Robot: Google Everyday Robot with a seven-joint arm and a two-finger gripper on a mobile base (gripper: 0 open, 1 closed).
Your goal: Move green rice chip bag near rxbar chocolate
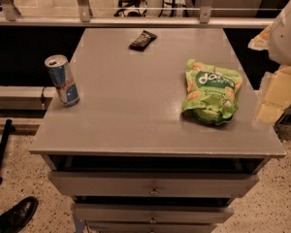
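On the right of the grey table (pixel 131 115) lies the crinkly bright green rice chip bag (pixel 212 96), well apart from the small dark rxbar chocolate (pixel 143 40) up top. Nothing is done yet. The pale gripper (pixel 275 97) hangs at the right edge, open.

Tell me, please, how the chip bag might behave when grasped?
The bag looks crinkled and puffy, so it is probably soft, light and crushable. Its glossy film may slip. The gripper is at the right edge, apart from it.
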